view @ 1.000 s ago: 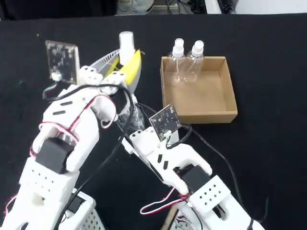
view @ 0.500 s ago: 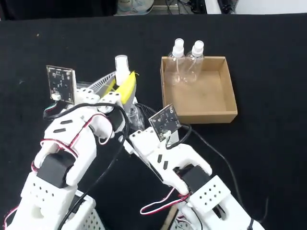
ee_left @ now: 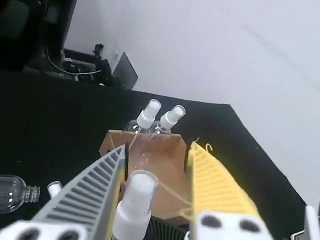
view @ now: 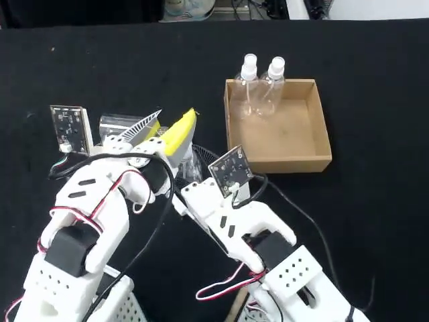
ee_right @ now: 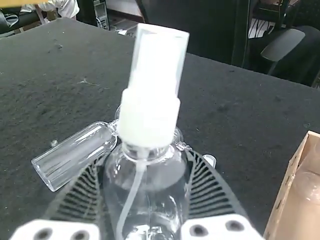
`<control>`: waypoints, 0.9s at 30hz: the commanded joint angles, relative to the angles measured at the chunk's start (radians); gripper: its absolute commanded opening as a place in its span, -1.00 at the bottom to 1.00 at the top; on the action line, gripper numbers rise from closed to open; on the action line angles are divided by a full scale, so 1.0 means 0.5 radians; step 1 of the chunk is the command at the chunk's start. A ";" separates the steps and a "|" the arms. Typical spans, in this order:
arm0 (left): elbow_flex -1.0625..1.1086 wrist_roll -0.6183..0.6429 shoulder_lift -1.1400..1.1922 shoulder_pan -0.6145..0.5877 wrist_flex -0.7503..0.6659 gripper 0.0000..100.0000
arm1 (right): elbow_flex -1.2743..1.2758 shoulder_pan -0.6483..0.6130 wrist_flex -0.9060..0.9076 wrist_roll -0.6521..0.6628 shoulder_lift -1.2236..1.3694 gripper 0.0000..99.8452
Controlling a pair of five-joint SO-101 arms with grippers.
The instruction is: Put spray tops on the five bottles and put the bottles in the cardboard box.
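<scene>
Black table (view: 375, 100), bottle (ee_right: 145, 180) (base hidden)

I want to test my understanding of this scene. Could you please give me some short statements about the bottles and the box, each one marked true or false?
1. Two capped bottles stand inside the cardboard box. True.
2. The right end effector holds a bottle with a bare neck. False: the held bottle carries a spray top.
3. A clear bottle lies on its side on the table. True.
4. The capped bottles stand in the middle of the box. False: they stand in one corner.
</scene>
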 commanded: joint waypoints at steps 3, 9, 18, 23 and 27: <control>-0.106 0.012 0.049 -0.140 0.015 -0.61 | -0.017 -0.018 -0.064 -0.012 -0.038 -0.98; -0.121 -0.080 0.249 -0.238 0.034 -0.61 | -0.017 -0.018 -0.064 -0.012 -0.038 -0.98; -0.333 -0.080 0.206 -0.213 0.617 -0.61 | -0.017 -0.018 -0.064 -0.012 -0.038 -0.98; -0.486 -0.068 0.138 -0.213 0.715 -0.61 | -0.017 -0.018 -0.064 -0.012 -0.038 -0.98; -0.652 -0.064 0.123 -0.216 0.660 -0.61 | -0.014 -0.018 -0.058 -0.012 -0.038 -0.98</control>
